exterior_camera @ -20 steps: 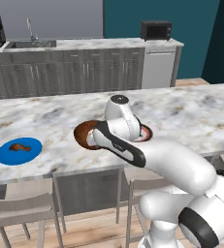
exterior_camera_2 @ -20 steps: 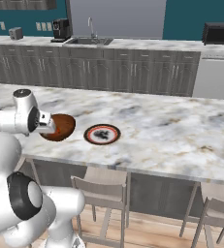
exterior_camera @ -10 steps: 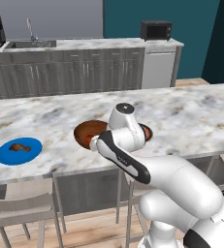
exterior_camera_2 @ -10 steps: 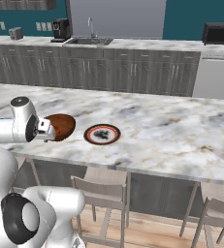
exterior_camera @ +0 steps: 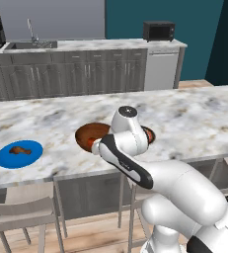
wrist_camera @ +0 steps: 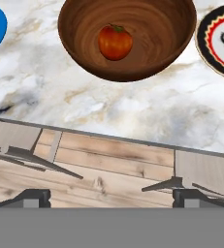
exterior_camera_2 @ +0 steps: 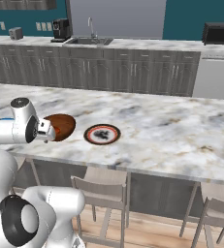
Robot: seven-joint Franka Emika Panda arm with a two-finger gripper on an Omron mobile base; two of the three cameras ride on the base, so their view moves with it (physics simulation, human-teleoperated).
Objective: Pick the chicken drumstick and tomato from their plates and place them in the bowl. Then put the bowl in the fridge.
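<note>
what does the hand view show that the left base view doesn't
Hand view alone: the open gripper over the counter's near edge. Left base view alone: the drumstick on the blue plate, plus the sink and microwave behind. Both: the bowl, the tomato lying inside it, the blue plate, the dark-rimmed plate and the marble counter.

Plain bright blue round plate (exterior_camera: 19, 153) on the marble tabletop (exterior_camera: 194, 111) carries the small reddish-brown chicken drumstick (exterior_camera: 18, 149). The round brown wooden bowl (exterior_camera: 90, 135) sits well apart, partly behind the white arm.
</note>
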